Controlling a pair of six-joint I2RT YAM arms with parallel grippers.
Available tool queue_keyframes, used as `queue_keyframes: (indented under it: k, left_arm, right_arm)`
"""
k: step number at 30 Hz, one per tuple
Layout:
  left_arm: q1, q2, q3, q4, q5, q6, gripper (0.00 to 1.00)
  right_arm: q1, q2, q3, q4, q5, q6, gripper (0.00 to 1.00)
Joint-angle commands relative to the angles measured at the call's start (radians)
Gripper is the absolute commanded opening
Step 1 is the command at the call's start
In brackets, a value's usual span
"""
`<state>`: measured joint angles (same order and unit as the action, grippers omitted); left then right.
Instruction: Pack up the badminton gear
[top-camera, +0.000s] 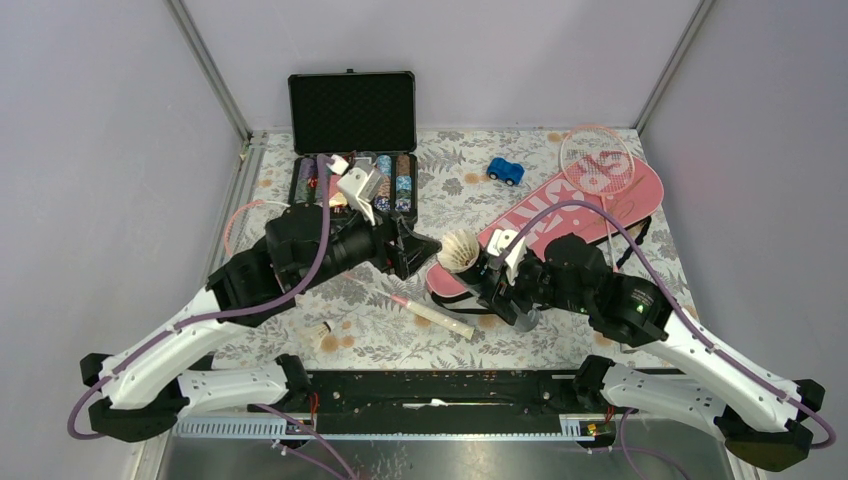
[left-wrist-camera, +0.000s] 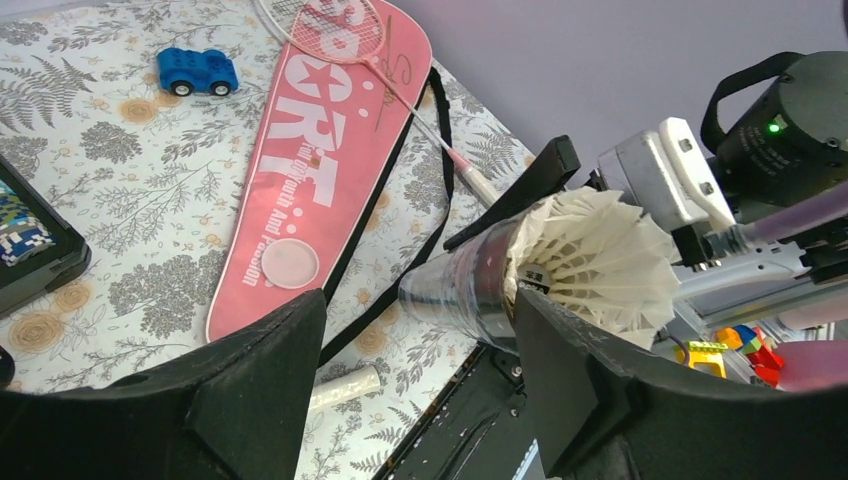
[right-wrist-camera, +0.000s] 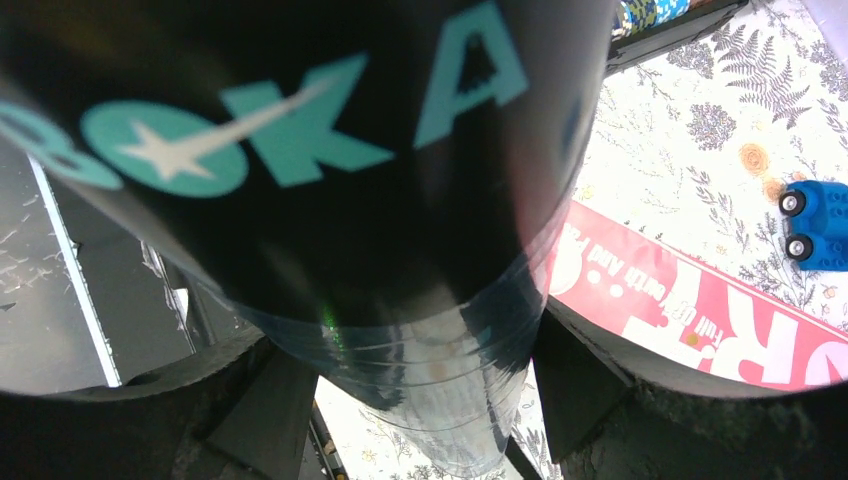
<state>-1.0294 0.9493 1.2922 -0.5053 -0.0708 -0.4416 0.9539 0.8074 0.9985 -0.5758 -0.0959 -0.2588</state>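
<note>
My right gripper is clamped on the black tube. A finger presses each side of the tube's clear lower section, and the teal lettering fills most of the wrist view. The tube is lifted off the bench and tilted, its mouth pointing towards my left arm. A white feather shuttlecock sits in that mouth with its skirt flaring outward.

My left gripper is spread wide and holds nothing. The shuttlecock and the tube end are just beside its fingers, not between them; I cannot tell whether either finger touches.

Beyond the tube, the pink cover lies flat on the bench with its black strap running along one edge. One racket rests on it, head over the far end. A second racket lies nearer me, its white handle poking out from below the left arm. A loose shuttlecock lies near the front edge. The blue toy car stands beside the cover, and the open poker chip case is at the back left.
</note>
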Motion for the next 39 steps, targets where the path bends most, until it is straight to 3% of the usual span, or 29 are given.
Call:
queue_keyframes:
  k: [1,13,25,39]
  left_arm:
    - [-0.003,0.024,0.058,0.042,0.002,0.033,0.74]
    - [-0.003,0.096,0.051,-0.064,0.009,0.006,0.72]
    - [-0.003,0.095,-0.004,-0.046,0.141,-0.01,0.7]
    - [-0.003,0.178,0.025,-0.128,0.137,0.061,0.7]
  right_arm:
    - [0.008,-0.015,0.027,0.055,-0.018,0.007,0.54]
    - [0.008,-0.045,0.078,0.004,0.014,-0.057,0.53]
    - [0.008,-0.03,0.117,0.06,-0.018,-0.106,0.49]
    - [0.008,-0.084,-0.022,0.213,-0.031,-0.098,0.45]
